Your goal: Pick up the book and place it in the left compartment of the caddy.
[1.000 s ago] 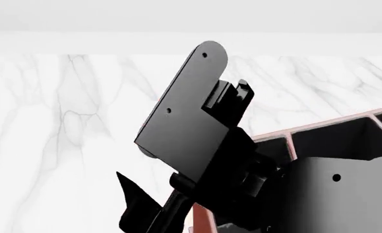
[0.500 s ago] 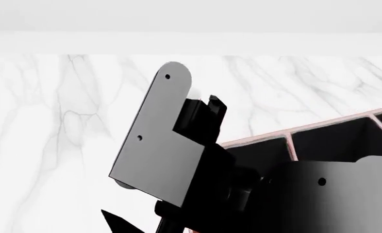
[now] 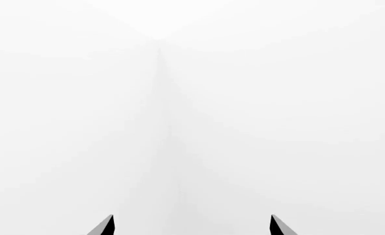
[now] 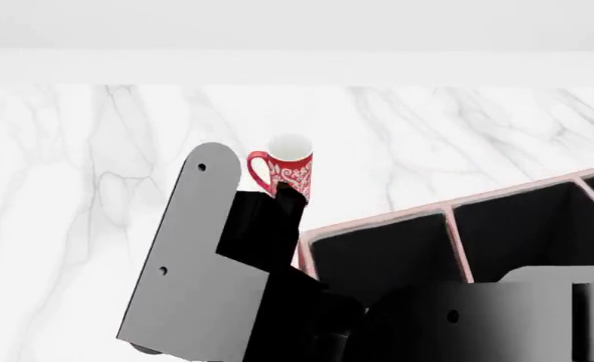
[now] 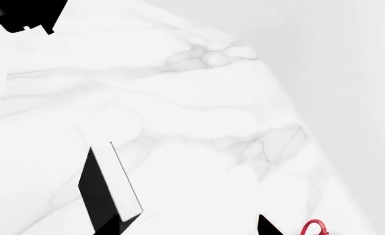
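From the head view I see the marble table [image 4: 95,226] with the red patterned mug [image 4: 288,170] standing upright on it, just behind the left end of the caddy [image 4: 377,222]. The caddy's black-lined sections show behind pale-rimmed dividers; which of them is the long left compartment I cannot tell from this angle (my own arm hardware covers the near half of the box). A big grey plate of one arm [image 4: 191,264] fills the lower middle of that view, its dark part overlapping the mug's lower edge.

The book [image 5: 107,188] shows only in the right wrist view: it stands upright on the table, black cover and white page edge toward the camera, well apart from the mug's red handle [image 5: 314,228]. The right gripper [image 5: 189,227] has its fingertips spread wide, and the left-hand tip overlaps the book's bottom edge; nothing lies between them.

The left gripper [image 3: 191,226] is likewise spread, holding nothing, its two tips against blank white.
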